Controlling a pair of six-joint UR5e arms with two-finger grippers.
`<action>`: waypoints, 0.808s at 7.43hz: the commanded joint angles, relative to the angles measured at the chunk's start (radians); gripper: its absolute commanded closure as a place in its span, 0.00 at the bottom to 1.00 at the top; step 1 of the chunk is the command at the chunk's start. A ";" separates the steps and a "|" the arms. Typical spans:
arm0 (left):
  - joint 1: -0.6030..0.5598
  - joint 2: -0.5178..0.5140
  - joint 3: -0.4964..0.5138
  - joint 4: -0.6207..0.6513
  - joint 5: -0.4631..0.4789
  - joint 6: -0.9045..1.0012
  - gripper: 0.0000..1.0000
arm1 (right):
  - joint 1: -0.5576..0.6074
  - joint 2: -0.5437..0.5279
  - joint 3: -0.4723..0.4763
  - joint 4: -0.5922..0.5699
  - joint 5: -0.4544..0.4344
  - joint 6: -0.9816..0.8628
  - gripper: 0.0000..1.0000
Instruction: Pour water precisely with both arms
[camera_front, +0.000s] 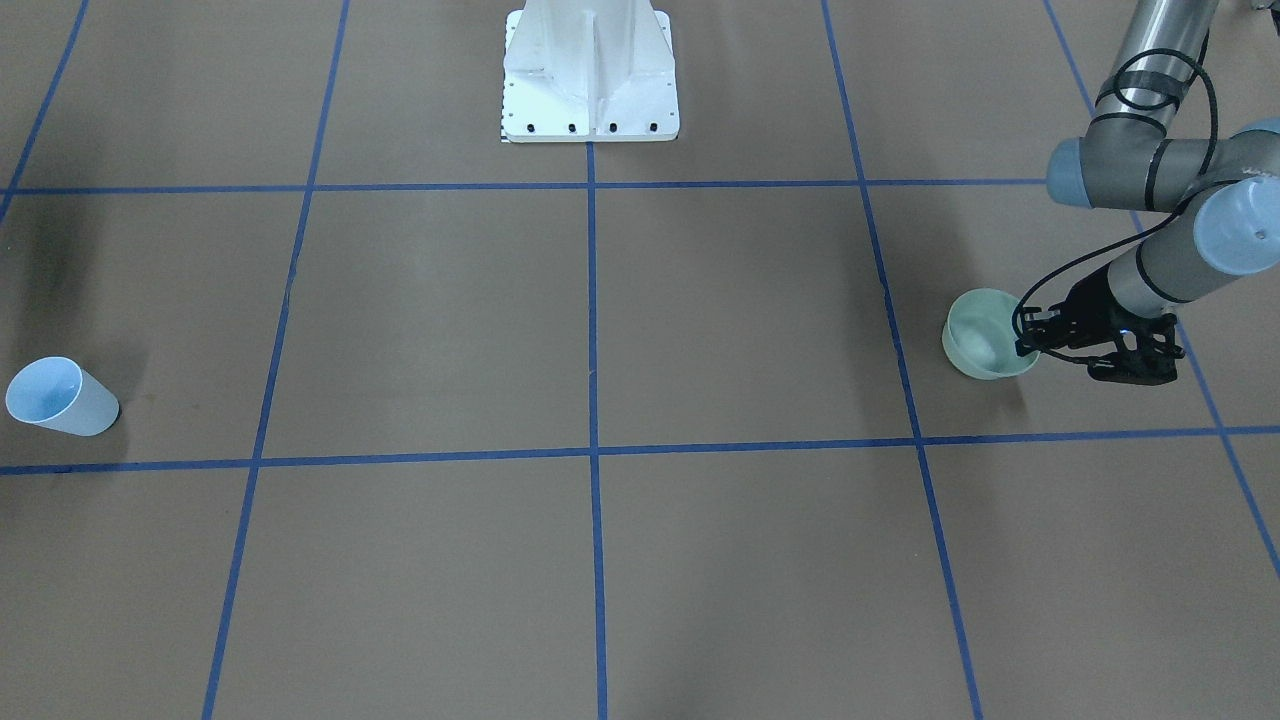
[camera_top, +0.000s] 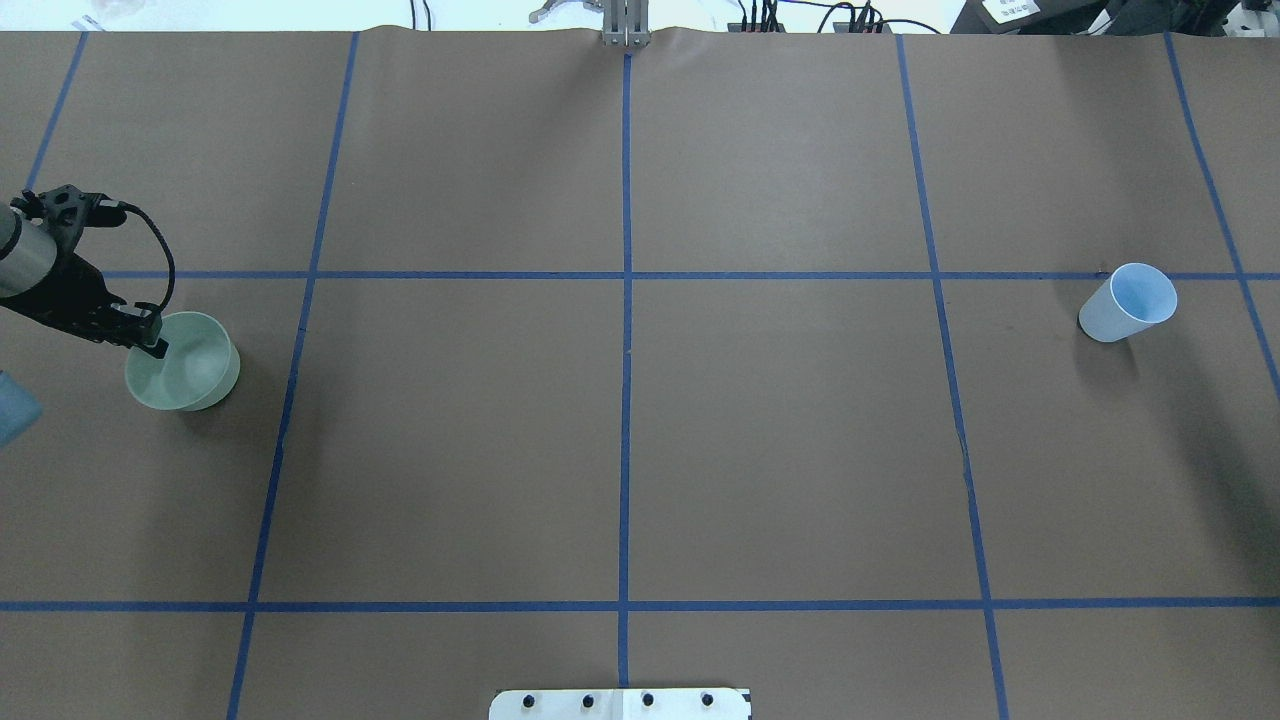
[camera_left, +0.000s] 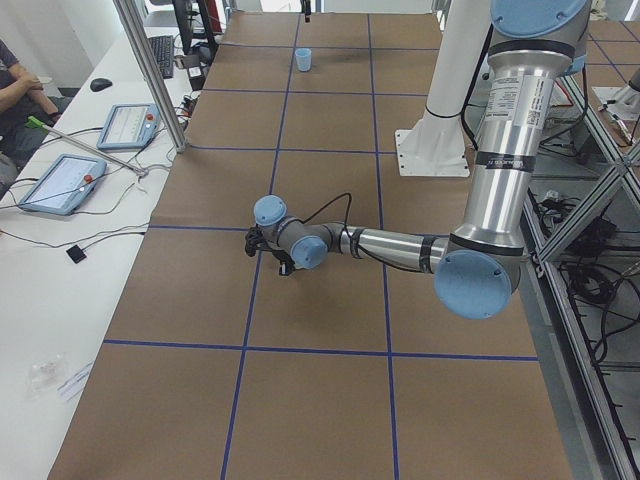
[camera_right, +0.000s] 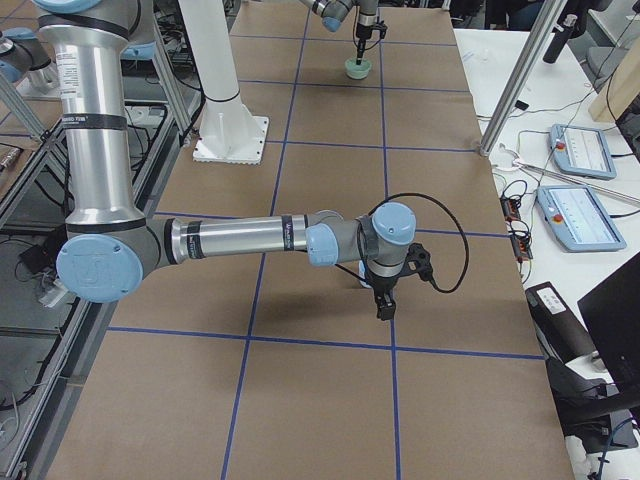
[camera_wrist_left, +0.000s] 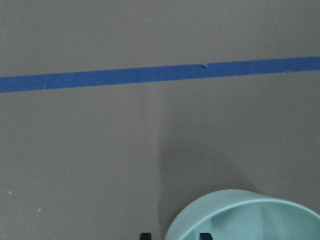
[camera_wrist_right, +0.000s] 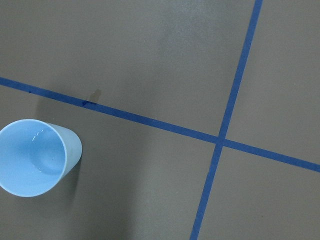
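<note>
You're looking at the brown-covered table (camera_top: 780, 450). The left arm (camera_left: 400, 245) is reaching to the table's edge on the robot's left, and the right arm (camera_right: 250, 238) is stretching toward the opposite edge. The green bowl (camera_top: 195, 375) is sitting upright by that left edge, the blue cup (camera_top: 1125, 305) by the right. The left gripper (camera_top: 157, 346) is straddling the bowl's rim — jaws closing, one finger inside. The right gripper (camera_right: 386, 305) is hanging near the cup — how its jaws stand, you cannot tell.

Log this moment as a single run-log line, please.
Phase: grasping | left gripper: closing, straddling green bowl rim | right gripper: near blue cup, open/shut unclear | blue cup: upright, ungrasped | pour: not started
</note>
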 joint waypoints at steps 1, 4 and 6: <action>0.001 -0.045 -0.027 0.005 -0.066 -0.068 1.00 | -0.003 0.001 0.000 0.000 0.000 0.000 0.00; 0.132 -0.275 -0.067 0.005 -0.036 -0.538 1.00 | -0.004 0.002 0.003 0.003 0.000 0.000 0.00; 0.288 -0.399 -0.063 0.016 0.111 -0.734 1.00 | -0.004 0.002 0.003 0.003 -0.002 0.000 0.00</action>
